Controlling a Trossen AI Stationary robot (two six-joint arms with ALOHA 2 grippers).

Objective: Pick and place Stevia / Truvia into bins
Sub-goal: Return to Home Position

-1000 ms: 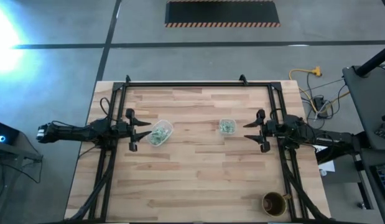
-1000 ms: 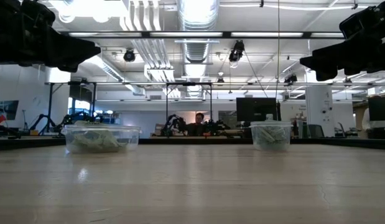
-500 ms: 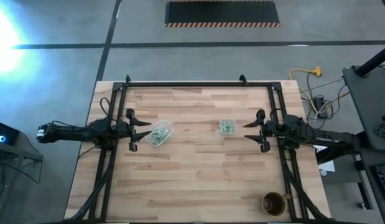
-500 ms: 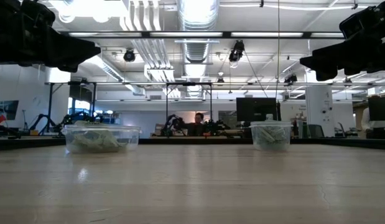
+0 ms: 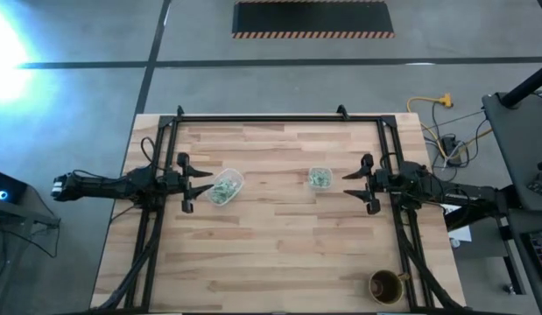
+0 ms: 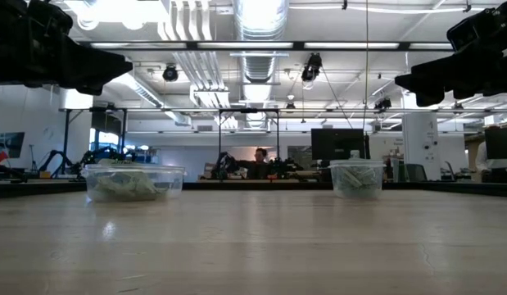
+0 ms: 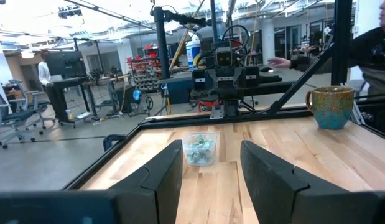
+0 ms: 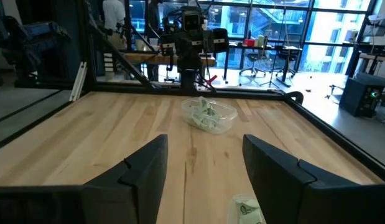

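Green-and-white Stevia / Truvia packets lie in two clear bins that stand on the wooden table. The larger bin [image 5: 224,186] [image 6: 132,182] [image 8: 209,116] is left of the middle. The smaller bin [image 5: 320,178] [image 6: 356,178] [image 7: 200,148] is right of the middle. My left gripper [image 5: 203,182] [image 7: 211,180] is open and hovers level above the table just left of the larger bin. My right gripper [image 5: 349,185] [image 8: 204,174] is open and hovers level to the right of the smaller bin. Neither has anything between its fingers.
A round brown cup [image 5: 386,285] [image 7: 331,107] stands at the table's near right corner. A black frame [image 5: 279,117] runs along the table's far edge and both sides. The wood between and in front of the bins is bare. People show in the room beyond.
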